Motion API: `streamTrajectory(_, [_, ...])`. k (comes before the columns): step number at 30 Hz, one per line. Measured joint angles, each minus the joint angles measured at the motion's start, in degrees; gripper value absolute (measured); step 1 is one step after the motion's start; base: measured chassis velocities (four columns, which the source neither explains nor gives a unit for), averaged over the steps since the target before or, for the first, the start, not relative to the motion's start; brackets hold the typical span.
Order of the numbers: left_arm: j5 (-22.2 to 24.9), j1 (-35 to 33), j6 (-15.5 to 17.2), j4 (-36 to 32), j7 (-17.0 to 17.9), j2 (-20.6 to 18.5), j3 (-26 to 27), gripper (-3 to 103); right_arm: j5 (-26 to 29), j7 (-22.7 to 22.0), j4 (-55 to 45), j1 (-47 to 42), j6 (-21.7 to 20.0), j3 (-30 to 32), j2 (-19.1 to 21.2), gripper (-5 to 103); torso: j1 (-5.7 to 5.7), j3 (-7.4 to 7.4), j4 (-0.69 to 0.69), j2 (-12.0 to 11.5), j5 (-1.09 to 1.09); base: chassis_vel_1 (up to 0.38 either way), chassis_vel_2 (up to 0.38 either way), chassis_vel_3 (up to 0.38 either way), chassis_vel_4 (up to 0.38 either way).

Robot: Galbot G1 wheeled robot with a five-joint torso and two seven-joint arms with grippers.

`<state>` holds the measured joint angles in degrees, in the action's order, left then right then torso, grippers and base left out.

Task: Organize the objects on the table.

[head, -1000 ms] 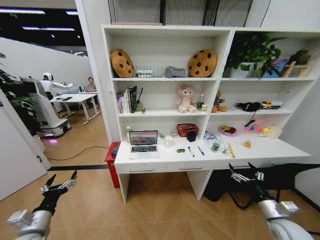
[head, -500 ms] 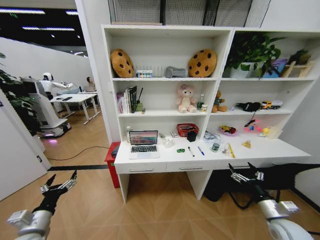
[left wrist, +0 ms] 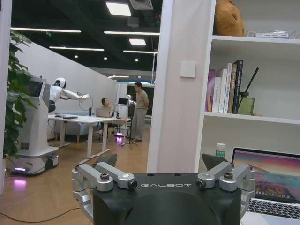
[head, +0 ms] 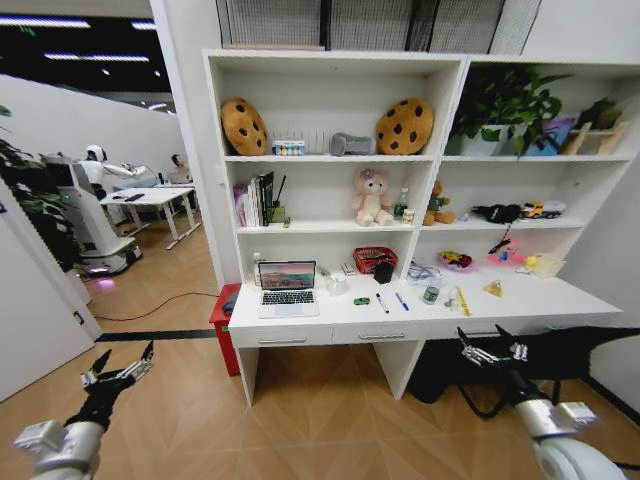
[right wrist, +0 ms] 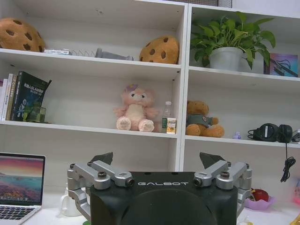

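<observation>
The robot stands back from the counter [head: 330, 318]; left gripper [head: 118, 373] at 7 o'clock and right gripper [head: 487, 351] at 5 o'clock hang spread apart, empty. Laptop [head: 288, 288], pens [head: 382, 302] lie at 12; approaching squarely seems best

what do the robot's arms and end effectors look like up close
Both match. The left end effector and the right end effector each have a matte black body with "GALBOT" in pale letters, silver metal linkages with dark pivot screws, and dark pointed fingertips. In the head view, the left end effector and the right one sit on black wrists with pale grey rounded arm segments.
</observation>
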<state>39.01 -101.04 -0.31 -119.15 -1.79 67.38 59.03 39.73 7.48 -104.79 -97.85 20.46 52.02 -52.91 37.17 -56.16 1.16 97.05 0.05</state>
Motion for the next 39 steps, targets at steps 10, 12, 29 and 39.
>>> streamTrajectory(10, [0.0, 0.2, 0.0, 0.1, 0.0, -0.1, 0.0, 99, 0.4, 1.1, 0.2, 0.1, 0.7, -0.1, 0.0, 100, -0.01, 0.00, 0.00, 0.0, 0.00, -0.005, 0.014, 0.008, -0.015])
streamTrajectory(12, [0.1, 0.2, 0.0, 0.2, 0.0, -0.2, 0.0, 99, 0.2, 1.0, 0.3, 0.1, 0.7, -0.1, 0.0, 100, -0.01, 0.01, 0.01, 0.0, 0.00, -0.061, 0.059, 0.086, -0.057])
streamTrajectory(29, [0.2, 0.5, -0.2, 0.6, 0.0, -0.4, -0.1, 99, 0.3, 1.2, 0.3, 0.4, 0.8, -0.2, 0.0, 100, -0.05, 0.02, 0.01, 0.0, 0.00, -0.059, 0.053, 0.054, -0.053])
streamTrajectory(39, [0.3, 0.6, -0.2, 0.7, 0.0, -0.5, -0.1, 99, 0.4, 1.2, 0.3, 0.4, 0.8, -0.2, 0.0, 100, 0.02, -0.01, 0.00, 0.0, 0.00, -0.103, 0.089, 0.102, -0.104])
